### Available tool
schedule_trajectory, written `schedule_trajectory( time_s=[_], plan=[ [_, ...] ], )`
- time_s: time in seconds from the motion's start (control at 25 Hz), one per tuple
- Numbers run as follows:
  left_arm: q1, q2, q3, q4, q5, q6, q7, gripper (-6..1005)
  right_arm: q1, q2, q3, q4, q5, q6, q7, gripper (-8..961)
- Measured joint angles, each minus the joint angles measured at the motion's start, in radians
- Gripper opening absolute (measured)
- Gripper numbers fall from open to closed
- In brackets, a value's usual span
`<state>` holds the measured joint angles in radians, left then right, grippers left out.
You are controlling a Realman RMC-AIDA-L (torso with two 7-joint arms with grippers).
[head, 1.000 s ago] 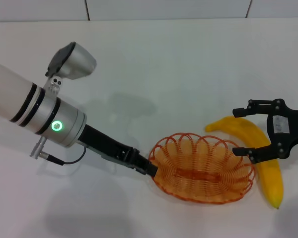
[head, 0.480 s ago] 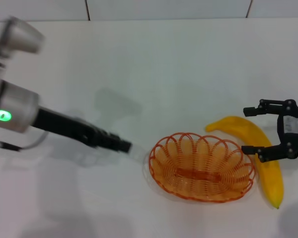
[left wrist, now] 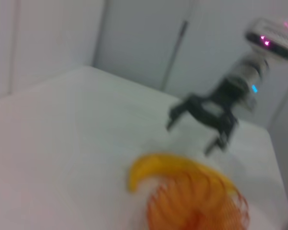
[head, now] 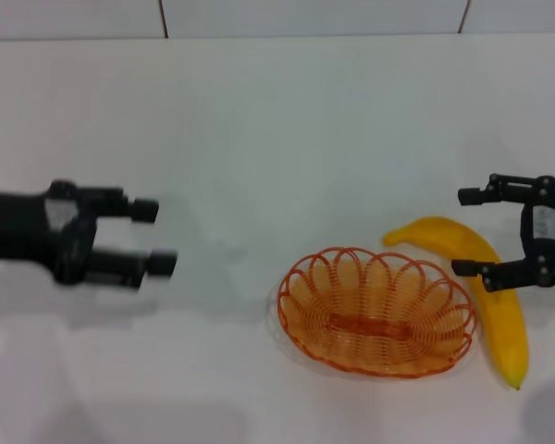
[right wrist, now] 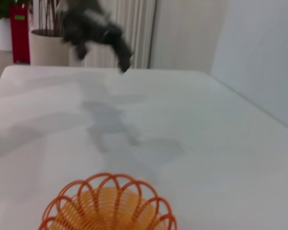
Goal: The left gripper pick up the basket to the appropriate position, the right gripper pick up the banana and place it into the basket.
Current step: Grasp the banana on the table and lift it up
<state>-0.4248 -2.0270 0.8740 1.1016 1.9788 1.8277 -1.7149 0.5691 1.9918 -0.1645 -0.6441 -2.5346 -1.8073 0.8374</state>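
The orange wire basket [head: 376,312] rests empty on the white table, front centre-right; it also shows in the left wrist view [left wrist: 197,206] and the right wrist view [right wrist: 108,206]. The yellow banana [head: 486,291] lies just right of the basket, curving along its rim, with its tip seen in the left wrist view [left wrist: 153,167]. My right gripper [head: 472,231] is open above the banana's upper half, fingers either side of it. My left gripper [head: 157,236] is open and empty at the left, well clear of the basket.
The white table [head: 305,129] stretches to a back wall edge. In the right wrist view, potted plants [right wrist: 33,38] and a radiator stand beyond the table's far edge.
My left gripper has let go of the basket's left rim and pulled away to the left, now open. The right gripper drifted slightly right and up. Basket and banana stay put.
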Motion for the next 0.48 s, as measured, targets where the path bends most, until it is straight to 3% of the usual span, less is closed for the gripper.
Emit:
schedule_trajectory(
  time_s=[0.2,0.4,0.48],
  plan=[
    [-0.006,0.01,-0.019,-0.182,0.159,0.018,0.332,760,-0.023,-0.003,0.0,0.0,0.065,-0.008,0.0,872],
    [-0.011,-0.004,-0.068,-0.299,0.241,-0.044,0.501,865,-0.044,-0.003,0.0,-0.009,0.117,-0.036,0.016,872],
    [-0.015,-0.004,-0.094,-0.339,0.241,-0.07,0.539,863,-0.05,-0.005,0.0,-0.038,0.121,-0.039,0.054,872]
  ],
)
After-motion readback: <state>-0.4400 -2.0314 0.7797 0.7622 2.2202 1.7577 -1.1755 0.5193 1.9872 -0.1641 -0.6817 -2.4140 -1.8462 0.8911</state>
